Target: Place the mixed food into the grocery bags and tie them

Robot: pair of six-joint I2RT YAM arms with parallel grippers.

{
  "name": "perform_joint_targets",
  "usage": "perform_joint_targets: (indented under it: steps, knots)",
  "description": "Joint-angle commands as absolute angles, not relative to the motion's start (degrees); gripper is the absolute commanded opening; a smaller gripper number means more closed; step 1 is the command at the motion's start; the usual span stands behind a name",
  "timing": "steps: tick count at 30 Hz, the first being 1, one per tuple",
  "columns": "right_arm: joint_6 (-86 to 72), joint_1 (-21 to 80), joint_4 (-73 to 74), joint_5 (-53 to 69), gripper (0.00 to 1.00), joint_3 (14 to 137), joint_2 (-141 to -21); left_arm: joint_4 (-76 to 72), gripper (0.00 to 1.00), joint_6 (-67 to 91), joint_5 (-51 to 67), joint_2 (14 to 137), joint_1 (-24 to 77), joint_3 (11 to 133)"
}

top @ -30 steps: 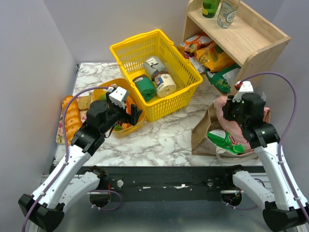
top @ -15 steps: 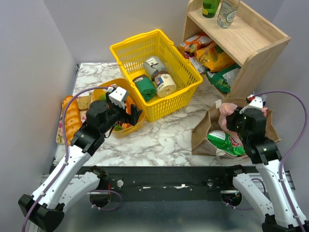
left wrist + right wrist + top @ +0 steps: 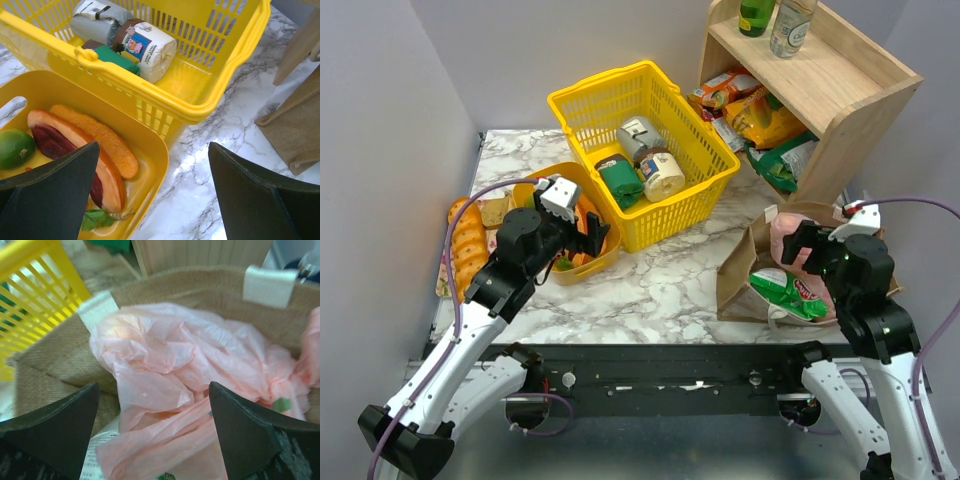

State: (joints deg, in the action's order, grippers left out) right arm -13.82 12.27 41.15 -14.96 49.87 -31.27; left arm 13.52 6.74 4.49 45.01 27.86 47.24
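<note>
As R hand (image 3: 152, 390) gapes, pink bag (image 3: 165, 355) sits in brown bag (image 3: 55, 365).

Lower right of the overhead view: brown bag (image 3: 738, 268), slumped, mouth open, with white handles (image 3: 267, 286). In its mouth: pink bag (image 3: 190, 365), thin, translucent, crumpled and untied. Against it, toward the bottom edge: crisp packet (image 3: 786, 292), green and white with a red oval logo, lying flat. Lower left of the left-wrist view: toy food, comprising a lime (image 3: 14, 147), an orange root (image 3: 100, 140) and an orange-and-maroon piece (image 3: 65, 150), side by side.
</note>
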Motion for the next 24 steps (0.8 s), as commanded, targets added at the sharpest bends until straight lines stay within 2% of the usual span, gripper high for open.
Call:
perform_joint_targets:
  steps: [1,5,9,18,24]
  knots:
    - [-8.7,12.0,39.3,-17.4,1.0,55.3,-32.1,15.8,0.99,7.5,1.7,45.7,24.4,49.5]
    - [-5.7,11.8,41.0,-20.0,1.0,61.6,-38.9,15.6,0.99,9.4,2.3,46.8,16.9,50.6]
    - [-6.5,10.5,40.0,-14.1,1.0,66.3,-42.2,16.8,0.99,11.1,1.8,47.5,12.9,54.0]
    - [-7.8,10.6,31.2,-6.2,1.0,65.0,-34.6,14.9,0.99,12.0,-1.1,44.7,12.3,55.5]
    - [-6.7,10.5,30.8,-6.6,1.0,64.2,-32.6,16.1,0.99,12.7,-1.9,43.9,12.3,57.1]
